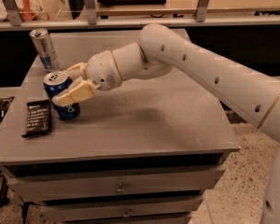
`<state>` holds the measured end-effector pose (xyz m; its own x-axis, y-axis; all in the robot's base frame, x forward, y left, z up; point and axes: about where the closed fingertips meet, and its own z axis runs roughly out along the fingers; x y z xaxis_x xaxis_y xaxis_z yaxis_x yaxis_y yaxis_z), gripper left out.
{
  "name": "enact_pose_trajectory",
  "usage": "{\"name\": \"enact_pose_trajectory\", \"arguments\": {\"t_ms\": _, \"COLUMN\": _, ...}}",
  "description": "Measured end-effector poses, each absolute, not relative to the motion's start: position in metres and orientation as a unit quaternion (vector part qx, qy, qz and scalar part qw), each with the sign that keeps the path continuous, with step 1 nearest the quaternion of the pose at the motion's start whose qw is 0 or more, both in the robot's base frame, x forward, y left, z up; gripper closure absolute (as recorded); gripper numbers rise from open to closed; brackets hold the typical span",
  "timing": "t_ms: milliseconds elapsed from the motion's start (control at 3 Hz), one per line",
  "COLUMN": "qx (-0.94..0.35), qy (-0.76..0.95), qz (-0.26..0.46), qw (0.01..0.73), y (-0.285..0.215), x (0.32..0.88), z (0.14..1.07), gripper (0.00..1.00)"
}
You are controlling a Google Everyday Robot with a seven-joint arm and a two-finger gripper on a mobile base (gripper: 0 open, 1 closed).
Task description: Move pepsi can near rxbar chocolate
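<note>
1. As it reaches in from the right, the white arm (200, 69) stretches across the grey table (149, 120).
2. Its gripper (61, 84) is over the table's left side, with its fingers opening around the pepsi can (64, 110), one in front and one behind.
3. A slim silver can (44, 48) stands further back.
4. The pepsi can stands upright just beside the rxbar chocolate (38, 118), which lies flat to its left.

Dim, warm light came from above; the gripper (62, 84), open round the dark blue can (65, 110), cast a soft shadow on the table (168, 125) right of that can.
</note>
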<state>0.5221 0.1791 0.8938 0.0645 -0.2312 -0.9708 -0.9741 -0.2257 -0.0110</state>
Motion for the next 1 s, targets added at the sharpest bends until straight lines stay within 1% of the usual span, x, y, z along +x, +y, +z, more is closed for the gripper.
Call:
{"name": "enact_pose_trajectory", "arguments": {"t_ms": 333, "qx": -0.621, "qy": 0.485, "qz": 0.48, "qw": 0.386, "y": 0.18, "x": 0.5211, "z": 0.8938, "gripper": 0.12}}
{"name": "enact_pose_trajectory", "arguments": {"t_ms": 667, "qx": -0.622, "qy": 0.484, "qz": 0.479, "qw": 0.386, "y": 0.1798, "x": 0.5206, "z": 0.8943, "gripper": 0.0}}
{"name": "enact_pose_trajectory", "arguments": {"t_ms": 1000, "qx": -0.63, "qy": 0.483, "qz": 0.475, "qw": 0.38, "y": 0.1784, "x": 0.5203, "z": 0.8955, "gripper": 0.0}}
